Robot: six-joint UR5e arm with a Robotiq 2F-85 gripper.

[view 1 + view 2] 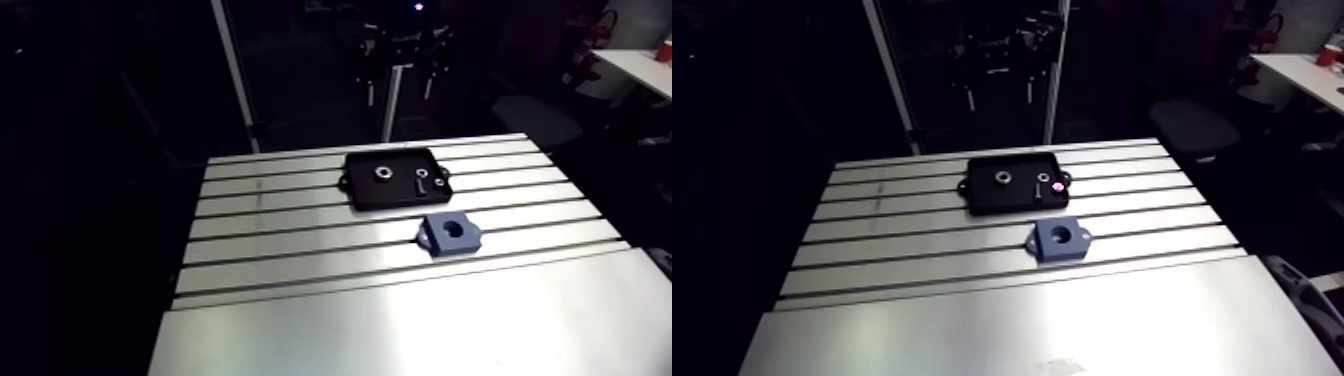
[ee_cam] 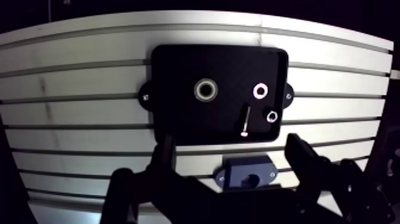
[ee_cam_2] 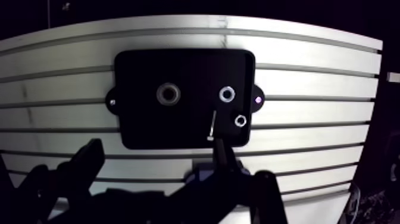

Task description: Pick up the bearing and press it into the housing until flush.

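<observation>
Your end effector (image 2: pixel 231 140) hangs spread wide, holding nothing. The bearing (image 2: pixel 206 90) lies flat ahead of it in the black tray (image 2: pixel 178 65), apart from the smaller rings (image 2: pixel 261 91) and a pin (image 2: pixel 244 122). It is probably stiff, slick steel, so pinch across its outer rim. The blue housing (image 2: pixel 248 176) sits beside the tray, with bare worktop (image 2: pixel 77 89) around it.

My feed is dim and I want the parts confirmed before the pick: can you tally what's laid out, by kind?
Black tray: 1
Bearing, in the tray: 1
Small metal rings, in the tray: 2
Thin pin or screw, in the tray: 1
Blue housing, outside the tray: 1
Total: 6
</observation>
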